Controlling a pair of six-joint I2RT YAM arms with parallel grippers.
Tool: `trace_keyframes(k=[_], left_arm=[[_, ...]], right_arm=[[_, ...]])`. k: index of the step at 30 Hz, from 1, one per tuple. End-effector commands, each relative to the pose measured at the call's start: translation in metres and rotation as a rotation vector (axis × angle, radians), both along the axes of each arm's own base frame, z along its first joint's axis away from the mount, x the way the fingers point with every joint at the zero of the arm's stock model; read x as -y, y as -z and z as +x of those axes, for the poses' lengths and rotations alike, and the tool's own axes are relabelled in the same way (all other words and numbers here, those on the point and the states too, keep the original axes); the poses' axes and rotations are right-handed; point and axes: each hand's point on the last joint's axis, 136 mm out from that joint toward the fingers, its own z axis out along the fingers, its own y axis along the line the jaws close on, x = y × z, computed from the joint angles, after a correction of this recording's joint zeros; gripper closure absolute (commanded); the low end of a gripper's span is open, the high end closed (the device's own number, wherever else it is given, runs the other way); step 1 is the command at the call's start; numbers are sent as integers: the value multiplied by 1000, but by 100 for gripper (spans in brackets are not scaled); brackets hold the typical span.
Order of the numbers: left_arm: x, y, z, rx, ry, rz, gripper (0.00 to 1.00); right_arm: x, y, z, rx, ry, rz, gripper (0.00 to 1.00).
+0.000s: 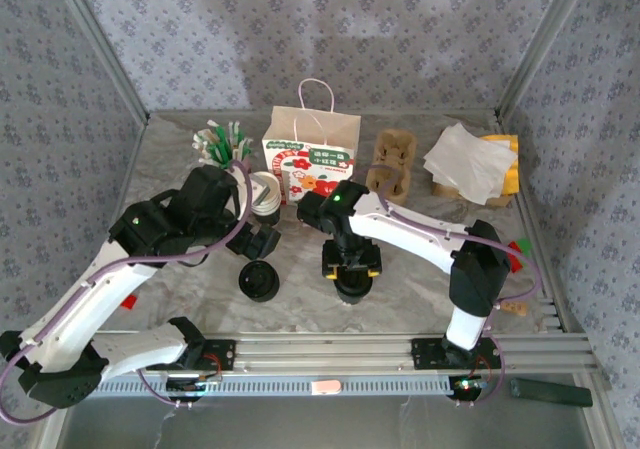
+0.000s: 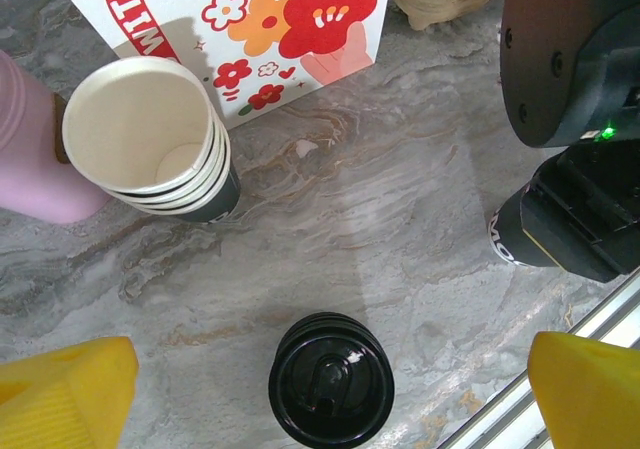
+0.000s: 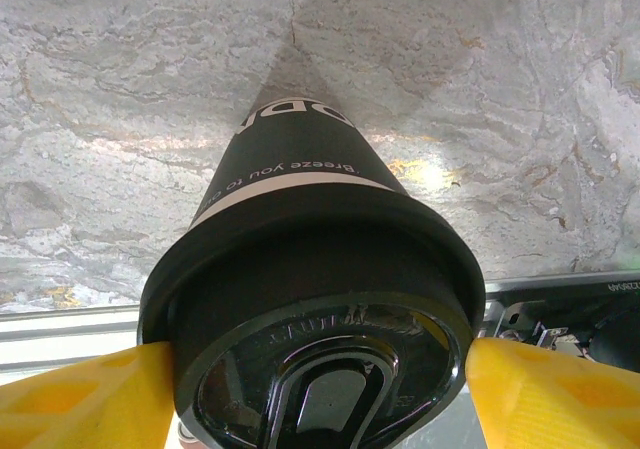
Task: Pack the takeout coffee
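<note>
The takeout coffee [image 3: 300, 219] [image 1: 352, 289], a dark paper cup with a black lid, stands on the marble tabletop in front of the right arm. My right gripper [image 3: 320, 389] is shut on it, with one yellow finger [image 3: 90, 394] pressed to each side of the lid. The cup's side also shows in the left wrist view [image 2: 508, 241], under the right arm. My left gripper [image 2: 328, 394] hangs open above a loose pile of black lids [image 2: 330, 379], touching nothing. The flowered paper bag [image 1: 310, 159] stands upright behind both grippers.
A stack of lidless cups [image 2: 150, 134] sits beside the bag, with a pink object [image 2: 30, 149] to its left. Green-and-white stirrers [image 1: 222, 141], cardboard cup carriers [image 1: 392, 164] and napkins [image 1: 468, 159] line the back. A metal rail [image 1: 330, 351] runs along the near edge.
</note>
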Motion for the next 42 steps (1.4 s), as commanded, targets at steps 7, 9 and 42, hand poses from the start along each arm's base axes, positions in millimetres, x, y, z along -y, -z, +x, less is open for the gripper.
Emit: trace_keyframes(k=[7,9,42], left_arm=[[-2,-10,2,54,9,-17,0],[-2,-10,2,57,11,-15,0],[-4,-25,1,10,-36,-66,0]], right_arm=[[4,40,-6,-105,-14,-87,24],[4,43,-7,-112,-16,-92,24],[12,-32,19,140,-142,0,13]])
